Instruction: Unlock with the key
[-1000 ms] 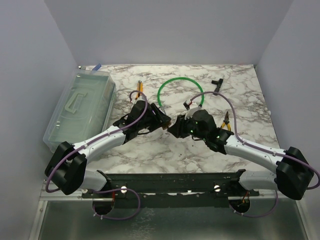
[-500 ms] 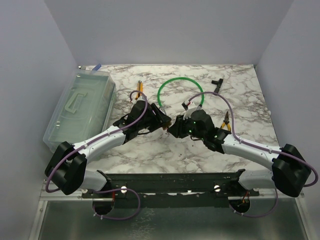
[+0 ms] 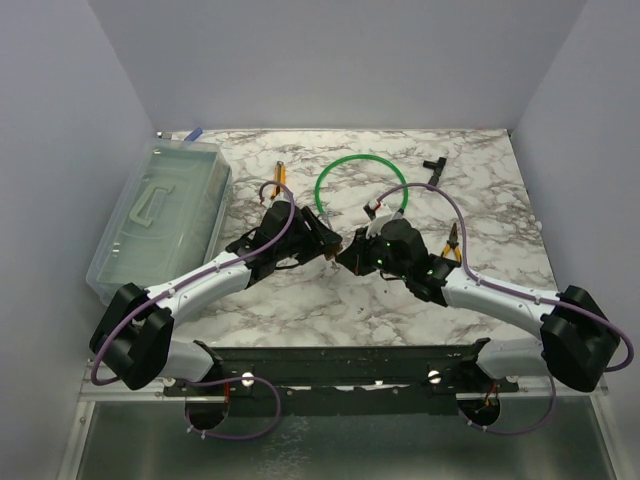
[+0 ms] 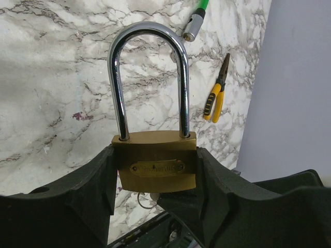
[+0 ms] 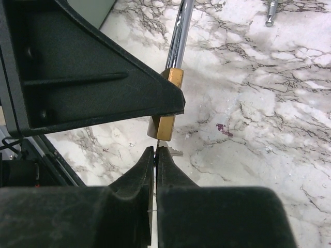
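Observation:
My left gripper is shut on the brass padlock, clamping its body from both sides. The steel shackle points away from the camera and both its legs sit in the body. In the right wrist view the padlock is seen edge-on just beyond my right gripper. That gripper is shut on the thin silvery key at the padlock's underside. A key ring shows below the lock. From above, both grippers meet at the table's middle, hiding the lock.
A clear plastic box stands at the left. A green cable loop lies behind the grippers. Yellow-handled pliers lie to the right, and a small black part lies at the back right.
My right gripper's jaws have closed onto the key, and the right arm has edged slightly left toward the padlock. The left arm and padlock have not moved.

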Available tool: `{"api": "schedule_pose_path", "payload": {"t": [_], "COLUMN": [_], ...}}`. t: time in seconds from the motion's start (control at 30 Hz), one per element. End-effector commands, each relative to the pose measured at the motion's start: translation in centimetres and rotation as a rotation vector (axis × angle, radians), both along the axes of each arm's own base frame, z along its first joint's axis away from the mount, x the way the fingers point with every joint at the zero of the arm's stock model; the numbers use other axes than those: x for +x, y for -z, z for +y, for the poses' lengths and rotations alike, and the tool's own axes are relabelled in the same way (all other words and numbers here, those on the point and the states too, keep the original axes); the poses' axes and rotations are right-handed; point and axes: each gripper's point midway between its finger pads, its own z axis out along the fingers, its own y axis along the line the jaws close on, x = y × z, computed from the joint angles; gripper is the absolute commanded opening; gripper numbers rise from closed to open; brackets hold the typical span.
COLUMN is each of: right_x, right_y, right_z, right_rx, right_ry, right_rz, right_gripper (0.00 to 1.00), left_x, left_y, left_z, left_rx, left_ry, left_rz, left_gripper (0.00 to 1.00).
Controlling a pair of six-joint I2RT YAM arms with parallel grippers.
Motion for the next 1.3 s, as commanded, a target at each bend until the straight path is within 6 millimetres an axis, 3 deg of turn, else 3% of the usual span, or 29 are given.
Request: {"api": "schedule_pose_path", "payload": {"t": [0.0,0.5,1.27], "right_x": [0.8,1.5,1.2], "right_y": [-0.6,0.5,-0.7], "right_z": [0.4,0.5,1.8], "right_rx": [0.019,0.038,0.181], "right_ry": [0.017,0.076,0.052], "right_rz": [-0.014,0.019,0.063], "right_gripper": [0.01,0.00,0.00], "left_x": [0.3,-0.2,-1.1], "left_y": [-4.2,-5.1,-6.8], "left_z": [-0.9,-0.9,-0.9], "left_rx": [-0.115,-0.146,-0.226], "left_ry": [0.017,0.032,0.064], "left_rz": [-0.106,-0.143,-0.212], "left_gripper": [0.00,0.00,0.00]}}
